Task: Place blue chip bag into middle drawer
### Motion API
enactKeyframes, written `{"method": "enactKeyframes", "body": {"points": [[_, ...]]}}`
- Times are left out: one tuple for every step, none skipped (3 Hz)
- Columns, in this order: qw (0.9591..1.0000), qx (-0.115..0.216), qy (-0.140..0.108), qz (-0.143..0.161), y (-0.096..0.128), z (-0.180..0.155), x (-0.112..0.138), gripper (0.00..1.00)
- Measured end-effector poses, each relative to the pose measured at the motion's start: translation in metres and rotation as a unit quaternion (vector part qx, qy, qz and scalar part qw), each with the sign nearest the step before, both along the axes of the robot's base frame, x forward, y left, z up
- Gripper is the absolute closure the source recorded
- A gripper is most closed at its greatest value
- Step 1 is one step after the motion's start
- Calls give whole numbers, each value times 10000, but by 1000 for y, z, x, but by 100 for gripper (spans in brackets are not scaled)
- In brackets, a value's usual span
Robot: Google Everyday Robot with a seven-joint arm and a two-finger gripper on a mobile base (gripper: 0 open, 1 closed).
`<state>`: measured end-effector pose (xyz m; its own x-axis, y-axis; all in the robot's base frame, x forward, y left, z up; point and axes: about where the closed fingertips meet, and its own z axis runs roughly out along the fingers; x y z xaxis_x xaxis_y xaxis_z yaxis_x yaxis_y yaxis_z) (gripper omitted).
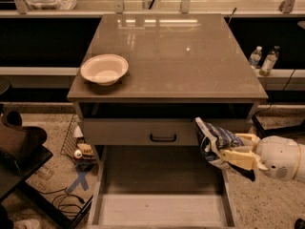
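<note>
The blue chip bag, dark blue with white print, is held in my gripper, which reaches in from the right with its pale fingers shut on the bag. The bag hangs just above the right side wall of the open middle drawer, a wide shallow grey tray pulled out toward the camera below the cabinet. The bag sits in front of the right end of the grey drawer front with the black handle.
A white bowl stands on the left of the cabinet top. Two bottles stand on a ledge at the right. A dark chair, cables and small clutter lie on the floor at the left.
</note>
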<state>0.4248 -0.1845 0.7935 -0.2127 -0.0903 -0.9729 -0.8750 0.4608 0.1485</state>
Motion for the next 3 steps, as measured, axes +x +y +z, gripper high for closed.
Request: {"method": "enactKeyframes", "body": {"points": [[9994, -167, -188, 240, 36, -32, 5, 100], [9949, -685, -553, 496, 80, -67, 11, 100], [9899, -1041, -714, 648, 110, -101, 20, 100]]}}
